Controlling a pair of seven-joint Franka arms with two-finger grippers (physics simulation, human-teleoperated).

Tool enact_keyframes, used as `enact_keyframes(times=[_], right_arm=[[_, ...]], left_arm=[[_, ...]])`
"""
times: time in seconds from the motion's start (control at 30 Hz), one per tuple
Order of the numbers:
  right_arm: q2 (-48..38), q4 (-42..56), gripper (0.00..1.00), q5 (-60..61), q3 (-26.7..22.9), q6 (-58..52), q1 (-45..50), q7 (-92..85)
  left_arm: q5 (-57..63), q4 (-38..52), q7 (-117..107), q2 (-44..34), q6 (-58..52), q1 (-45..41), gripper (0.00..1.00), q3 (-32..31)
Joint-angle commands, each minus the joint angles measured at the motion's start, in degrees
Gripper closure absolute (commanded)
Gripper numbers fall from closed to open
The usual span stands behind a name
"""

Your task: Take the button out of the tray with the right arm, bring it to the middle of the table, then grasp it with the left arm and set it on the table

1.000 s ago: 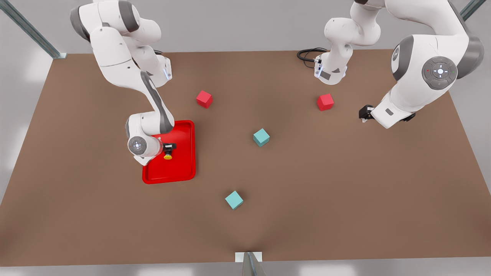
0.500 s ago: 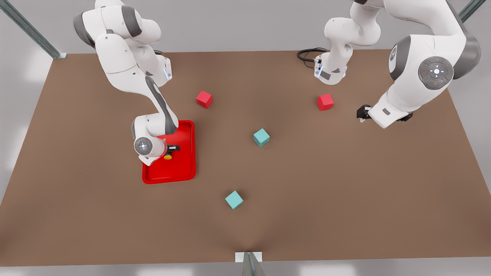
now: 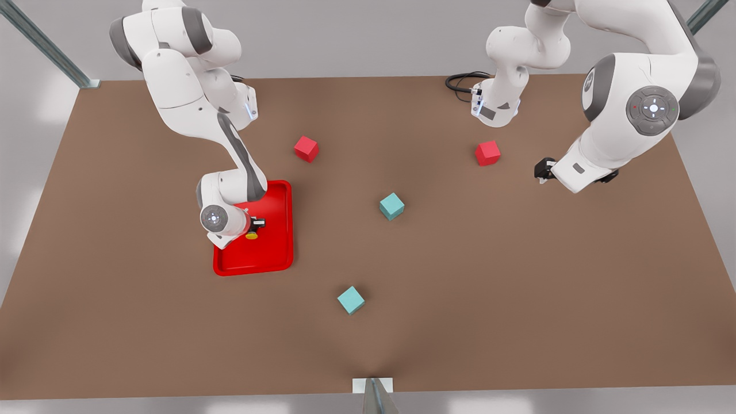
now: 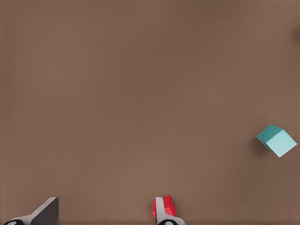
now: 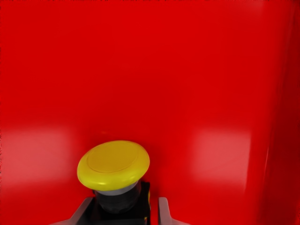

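Observation:
The button [image 3: 252, 235] lies on its side in the red tray [image 3: 270, 253] on the front view's left; its round yellow cap [image 5: 113, 164] sits on a dark base. My right gripper [image 3: 255, 224] is low over the tray, open, with its fingertips [image 5: 123, 213] on either side of the base and a thin gap showing on one side. Over bare table [image 3: 460, 287] on the front view's right, my left gripper [image 3: 543, 169] waits open and empty, its fingers [image 4: 44, 213] wide apart.
Two red cubes [image 3: 306, 148] [image 3: 487, 153] lie toward the back, and two teal cubes [image 3: 391, 206] [image 3: 351, 300] lie in the middle and toward the front. A red cube [image 4: 168, 206] sits close to the left gripper, with a teal cube [image 4: 276, 139] farther off.
The right arm has shifted a little, bringing its gripper lower and closer around the button. The left arm moved slightly half a second earlier and has since held still.

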Motion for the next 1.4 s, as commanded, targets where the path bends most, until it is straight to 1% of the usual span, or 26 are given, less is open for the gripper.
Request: enact_keyframes(times=[0.0,0.03,0.07,0.1,0.4,0.53,0.6,0.67,0.7,0.77,0.8,0.87,0.9,1.0,1.03,1.07,1.1,1.13,1.37], right_arm=[[-0.20,0.05,0.40,0.04,0.00,-0.41,0.00,0.47],[-0.11,0.13,0.42,0.04,0.00,-0.50,0.08,0.47],[-0.11,0.13,0.51,0.04,0.00,-0.50,0.09,0.38],[-0.02,0.13,0.51,0.04,0.00,-0.50,0.00,0.30],[0.42,0.48,0.51,0.04,0.00,-0.41,0.00,0.38],[0.07,1.45,0.52,0.04,0.00,-0.59,0.26,0.47],[-0.46,2.51,0.52,0.13,0.09,-2.69,0.44,0.56],[-2.13,5.67,0.52,0.65,3.51,-5.07,1.40,4.59],[-2.13,7.07,0.52,0.74,3.52,-5.77,3.51,7.76],[-2.04,10.15,0.52,5.75,4.13,-5.95,7.90,13.74],[-1.43,13.92,0.52,6.81,4.13,-5.95,11.85,19.78],[3.30,22.53,0.52,8.29,4.04,-5.95,19.58,32.71],[7.09,28.08,0.52,11.90,4.04,-5.86,23.55,38.52],[14.74,38.89,0.52,14.19,4.04,-4.98,31.20,53.38],[17.46,42.58,0.52,14.28,4.04,-4.11,32.69,56.01],[19.22,43.29,0.52,14.71,4.04,0.90,34.18,57.34],[20.36,43.99,0.52,14.98,4.04,3.27,34.98,57.25],[20.81,44.87,0.52,14.89,4.04,3.28,35.33,57.25],[20.54,45.84,0.52,14.63,3.78,3.37,29.79,52.94]], left_arm=[[-0.05,0.03,-0.02,-0.06,-0.02,0.00,0.00,0.01],[-0.05,0.03,-0.02,-0.06,-0.02,0.00,0.00,0.01],[-0.05,0.03,-0.02,-0.06,-0.02,0.00,0.00,0.01],[-0.05,0.03,-0.02,-0.06,-0.02,0.00,0.00,0.01],[-0.05,-0.06,-0.02,0.03,-0.02,0.00,0.00,0.01],[0.04,-0.06,-0.02,0.11,0.07,0.00,0.00,0.01],[0.04,-0.06,-0.02,0.11,0.07,0.09,0.00,0.01],[-0.05,-0.06,-0.02,0.11,0.07,0.09,0.00,0.01],[0.04,-0.06,-0.02,0.11,-0.02,0.00,0.00,0.01],[-0.05,-0.06,-0.02,0.11,-0.02,0.09,0.00,0.01],[0.04,-0.06,-0.02,0.11,-0.02,0.00,0.00,0.01],[-0.05,-0.06,-0.02,0.11,-0.02,0.09,0.00,0.01],[0.04,-0.06,-0.02,0.11,-0.02,0.09,0.00,0.01],[-0.05,-0.06,-0.02,0.11,-0.02,0.00,0.00,0.01],[-0.05,-0.06,-0.02,0.11,-0.02,0.00,0.00,0.01],[-0.05,-0.06,-0.02,0.11,-0.02,0.09,0.00,0.01],[-0.05,-0.06,-0.02,0.11,-0.02,0.09,0.00,0.01],[-0.05,-0.06,-0.02,0.11,-0.02,0.09,0.00,0.01],[-0.05,-0.06,-0.02,0.11,-0.02,0.00,0.00,0.01]])
